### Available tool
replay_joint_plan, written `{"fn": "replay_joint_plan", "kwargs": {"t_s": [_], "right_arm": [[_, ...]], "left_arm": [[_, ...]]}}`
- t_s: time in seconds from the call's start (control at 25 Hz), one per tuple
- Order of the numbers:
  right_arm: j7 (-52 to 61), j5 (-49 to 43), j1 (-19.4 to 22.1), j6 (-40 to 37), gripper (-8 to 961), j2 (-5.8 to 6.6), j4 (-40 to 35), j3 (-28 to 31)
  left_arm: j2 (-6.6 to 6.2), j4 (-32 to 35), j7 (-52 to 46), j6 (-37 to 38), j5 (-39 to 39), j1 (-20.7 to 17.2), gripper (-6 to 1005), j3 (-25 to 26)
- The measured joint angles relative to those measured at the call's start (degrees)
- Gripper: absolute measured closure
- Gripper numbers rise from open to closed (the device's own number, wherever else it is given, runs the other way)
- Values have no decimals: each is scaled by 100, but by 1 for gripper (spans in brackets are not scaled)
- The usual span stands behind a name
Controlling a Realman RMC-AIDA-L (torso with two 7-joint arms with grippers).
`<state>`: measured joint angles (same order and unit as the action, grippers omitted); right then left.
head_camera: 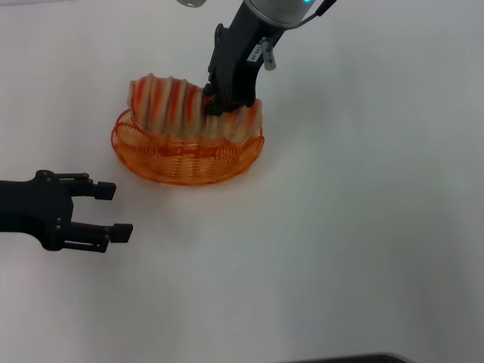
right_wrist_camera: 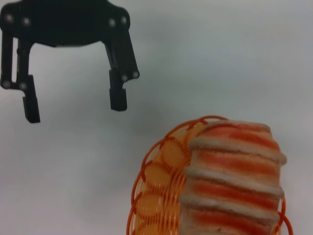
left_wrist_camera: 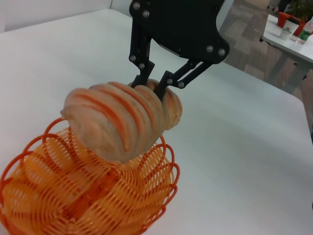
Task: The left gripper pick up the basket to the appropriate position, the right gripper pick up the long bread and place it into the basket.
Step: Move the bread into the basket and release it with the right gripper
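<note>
**Bread held over basket, not yet let go**

Gripped near one end by the right gripper (head_camera: 214, 102), fingers pinching the bread (head_camera: 193, 108) across its ridged width, as seen from the left wrist. Held from above, probably so the loaf could go down lengthwise into the oval. Carried slanted: the gripped end riding over the basket's far rim, the other end jutting above the rim on the robot's left. Whether the underside touched the wire anywhere, impossible to tell; judged not yet settled inside.

Basket (head_camera: 128, 160) set on the white desk (head_camera: 340, 227), upright, well within reach of the right arm, so taken as already positioned. Left gripper (head_camera: 115, 212) parked low over the desk, near the basket but apart from it, fingers spread and holding nothing, presumably drawn back to leave room.

Judged near the end: lowering, levelling and release left. Risk: the loaf tipping over the rim if dropped while tilted.
</note>
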<state>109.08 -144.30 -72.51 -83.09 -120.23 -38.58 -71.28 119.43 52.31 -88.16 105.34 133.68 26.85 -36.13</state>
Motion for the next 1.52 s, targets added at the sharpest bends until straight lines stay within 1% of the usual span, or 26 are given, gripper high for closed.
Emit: {"fn": "replay_joint_plan", "kwargs": {"t_s": [0.2,0.44,0.64,0.88,1.0,1.08,1.2,1.32,1.52], "right_arm": [[11,58,0,29,769,0,3,0],[45,91,0,67,519,0,8,1],[59,107,7,80,269,0,8,0],[60,117,52,84,250,0,-14,0],[40,259,184,81,254,3,-152,3],[22,441,375,61,257,18,-394,7],[-11,757,823,22,261,35,-944,4],[-102,1066,1153,-18,264,76,-1209,84],[-628,1577,1705,-161,264,103,-1372,629]], "left_arm": [[1,-46,0,-17,0,-3,152,0],[1,-47,0,-23,0,-6,153,-61],[1,-46,0,-24,0,-15,155,-62],[1,-45,4,-49,0,-29,156,-61],[2,-45,14,-71,0,-31,155,-58],[2,-45,27,-79,-1,-31,155,-37],[1,-45,33,-97,-21,-32,155,-19],[1,-46,33,-110,-49,-24,155,-18],[1,-46,18,-145,-54,-2,156,-17]]}}
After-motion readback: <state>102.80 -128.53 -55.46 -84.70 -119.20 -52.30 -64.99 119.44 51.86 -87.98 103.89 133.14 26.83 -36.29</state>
